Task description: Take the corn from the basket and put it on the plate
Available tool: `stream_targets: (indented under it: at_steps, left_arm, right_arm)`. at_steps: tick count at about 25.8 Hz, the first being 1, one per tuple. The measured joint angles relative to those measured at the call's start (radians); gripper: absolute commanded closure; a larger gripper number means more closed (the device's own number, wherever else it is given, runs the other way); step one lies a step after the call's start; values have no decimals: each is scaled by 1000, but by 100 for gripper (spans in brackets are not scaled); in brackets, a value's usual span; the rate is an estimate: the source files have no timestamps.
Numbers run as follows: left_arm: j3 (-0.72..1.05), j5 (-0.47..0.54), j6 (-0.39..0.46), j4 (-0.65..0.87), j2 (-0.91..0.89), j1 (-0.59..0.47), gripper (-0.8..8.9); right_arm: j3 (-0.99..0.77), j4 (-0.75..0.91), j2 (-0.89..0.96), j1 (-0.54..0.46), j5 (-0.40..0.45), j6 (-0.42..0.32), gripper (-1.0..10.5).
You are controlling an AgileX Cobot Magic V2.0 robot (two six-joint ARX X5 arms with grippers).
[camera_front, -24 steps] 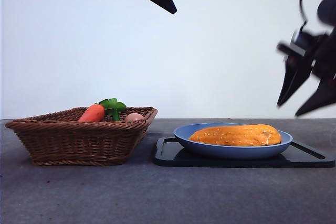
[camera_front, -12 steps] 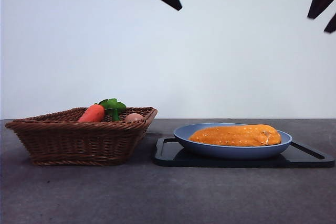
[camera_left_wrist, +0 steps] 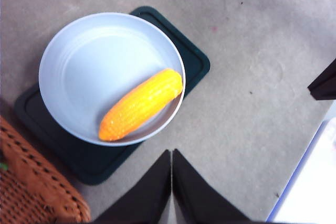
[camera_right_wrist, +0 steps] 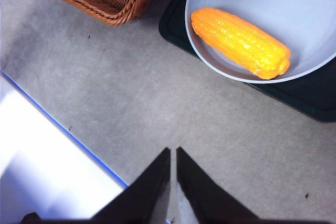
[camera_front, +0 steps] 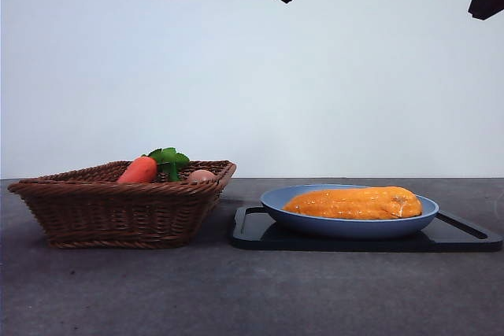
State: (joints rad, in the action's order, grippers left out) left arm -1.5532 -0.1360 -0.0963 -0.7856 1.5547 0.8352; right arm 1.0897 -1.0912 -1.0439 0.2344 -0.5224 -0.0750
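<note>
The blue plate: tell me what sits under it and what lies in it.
The plate rests on a flat black tray on the table. The corn lies inside it, near one rim. The tray surface directly beneath the plate is covered.

The left end effector [camera_left_wrist: 171, 182] is two flat, matte black jaws, broad at the base and tapering to slim points, with only a hairline seam between them. The right end effector [camera_right_wrist: 172, 179] has the same black wedge shape, its jaws parted by a thin sliver. Above the plate [camera_front: 350, 227], both arms appear merely as dark pointed silhouettes, detail seemingly lost.
</note>
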Motion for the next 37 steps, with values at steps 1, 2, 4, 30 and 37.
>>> stream_targets:
  at_steps: [1, 2, 4, 30, 37]
  left_arm:
    - [0, 0, 0, 8, 0, 0, 809]
    - [0, 0, 0, 17, 0, 0, 809]
    - [0, 0, 0, 38, 0, 0, 809]
    - [675, 48, 150, 616, -782, -729, 809]
    - [1006, 48, 156, 698, -1023, -835, 809]
  right_arm:
    - [0, 0, 0, -1, 0, 0, 945]
    - [0, 0, 0, -3, 0, 0, 945]
    - [0, 0, 0, -6, 0, 0, 944]
    - [0, 0, 0, -6, 0, 0, 945]
    - [0, 0, 0, -6, 0, 0, 944]
